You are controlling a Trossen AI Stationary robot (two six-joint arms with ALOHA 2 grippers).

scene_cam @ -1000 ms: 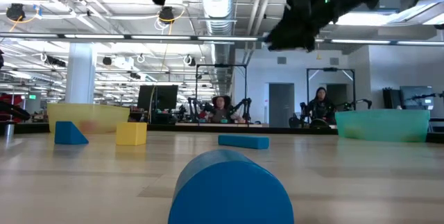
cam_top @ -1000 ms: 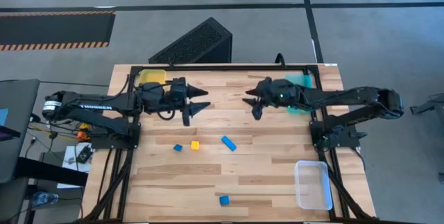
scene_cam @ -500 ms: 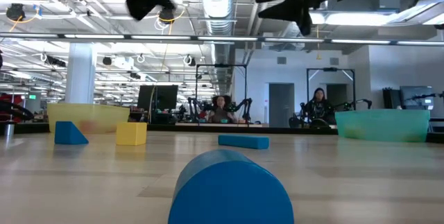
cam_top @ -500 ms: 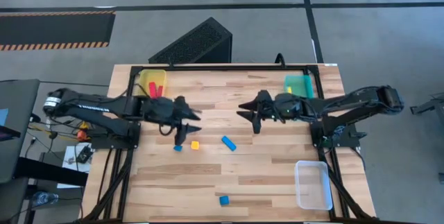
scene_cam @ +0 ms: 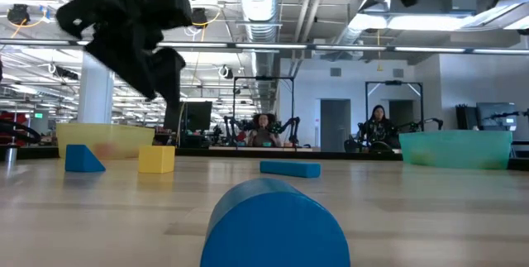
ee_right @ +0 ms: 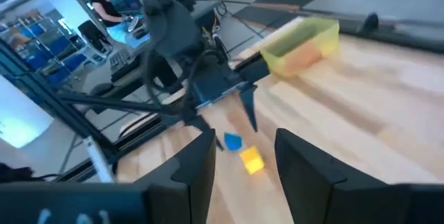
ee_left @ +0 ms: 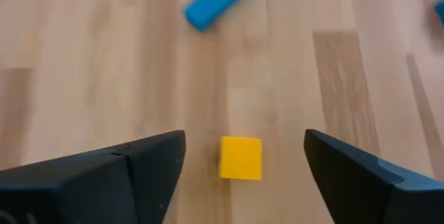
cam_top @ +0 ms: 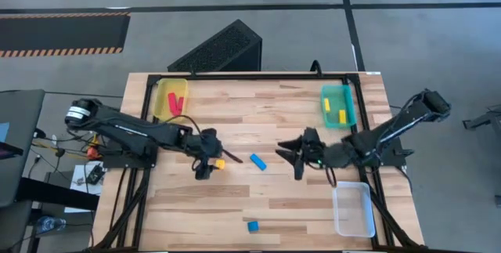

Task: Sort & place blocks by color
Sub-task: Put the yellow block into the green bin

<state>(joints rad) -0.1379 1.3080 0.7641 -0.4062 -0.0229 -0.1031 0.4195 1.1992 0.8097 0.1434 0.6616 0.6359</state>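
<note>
My left gripper [cam_top: 213, 164] hangs open just above the table. In the left wrist view its fingers [ee_left: 244, 139] stand on either side of a yellow cube [ee_left: 241, 157] without touching it. The cube [cam_top: 221, 163] lies flat on the wood. A blue bar [cam_top: 257, 160] rests a little to its right, and a blue block [cam_top: 253, 226] lies by the near edge. In the low view a blue wedge [scene_cam: 83, 158] sits left of the cube [scene_cam: 156, 159]. My right gripper [cam_top: 292, 159] is open right of the blue bar, pointing left.
A yellow tray [cam_top: 172, 96] with red blocks sits at the far left. A teal tray [cam_top: 338, 106] with yellow blocks stands at the far right, and a clear tray [cam_top: 354, 208] at the near right corner. People sit in the room beyond.
My left gripper has swung from beside the yellow tray toward the near edge and down, ending over the yellow cube. My right gripper has left the teal tray and moved toward the near edge, rising higher. The blocks lie where they were.
</note>
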